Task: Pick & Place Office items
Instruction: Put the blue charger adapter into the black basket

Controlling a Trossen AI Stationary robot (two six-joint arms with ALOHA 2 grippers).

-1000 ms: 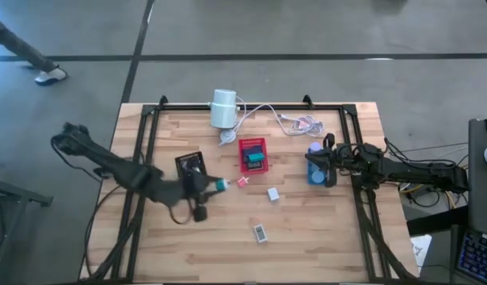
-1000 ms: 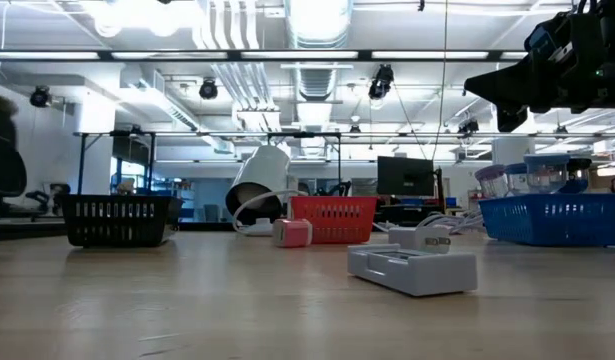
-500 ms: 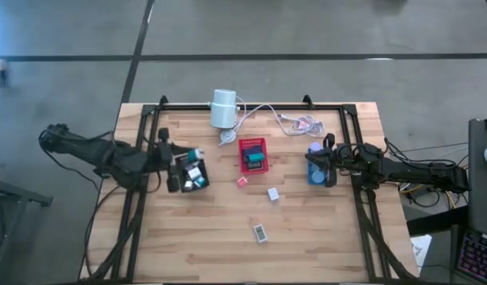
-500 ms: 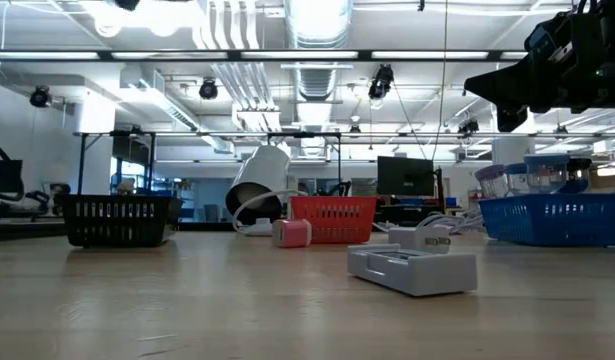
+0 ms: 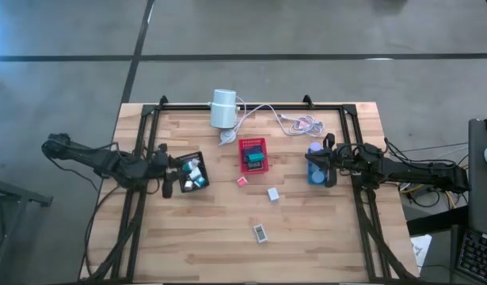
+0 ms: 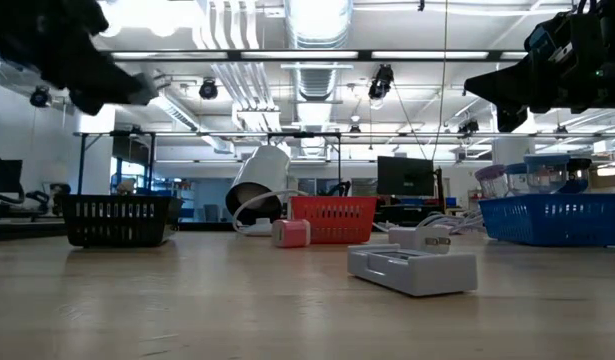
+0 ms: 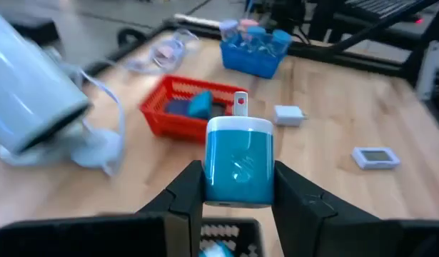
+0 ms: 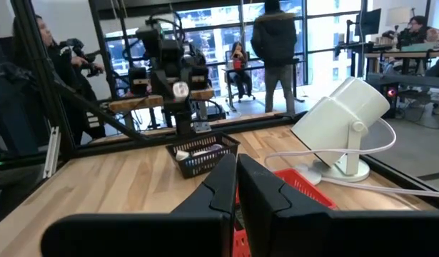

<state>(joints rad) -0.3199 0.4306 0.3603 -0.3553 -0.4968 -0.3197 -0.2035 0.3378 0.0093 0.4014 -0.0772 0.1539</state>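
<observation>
My left gripper (image 5: 178, 171) hovers at the left rim of the black tray (image 5: 190, 171) and is shut on a teal block with a white end (image 7: 239, 160). The tray holds a few white and teal pieces. My right gripper (image 5: 321, 162) is shut and waits over the blue tray (image 5: 315, 172), which holds several pieces. A pink piece (image 5: 241, 180), a white block (image 5: 272, 193) and a flat white piece (image 5: 260, 232) lie loose on the wood. The red tray (image 5: 253, 155) holds a teal piece. My left gripper pinches the teal block between its two fingers (image 7: 187, 193), one on each of its opposite sides (image 7: 213, 178). The fingers come from the table's left. The block is lifted clear above the black tray (image 7: 226, 239), its white end pointing away from the wrist.
A white cylinder (image 5: 223, 108) with a cable (image 5: 267, 111) stands near the table's far edge, beside a pink-white cord bundle (image 5: 302, 123). Black frame rails run along the left, right and far sides. Bare wood lies toward the near edge.
My left gripper has carried the teal block from the table's middle, near the pink piece, toward the left and far side to the black tray, swinging the arm round. It keeps hold of the block. In the last half second it has drawn slightly left.
</observation>
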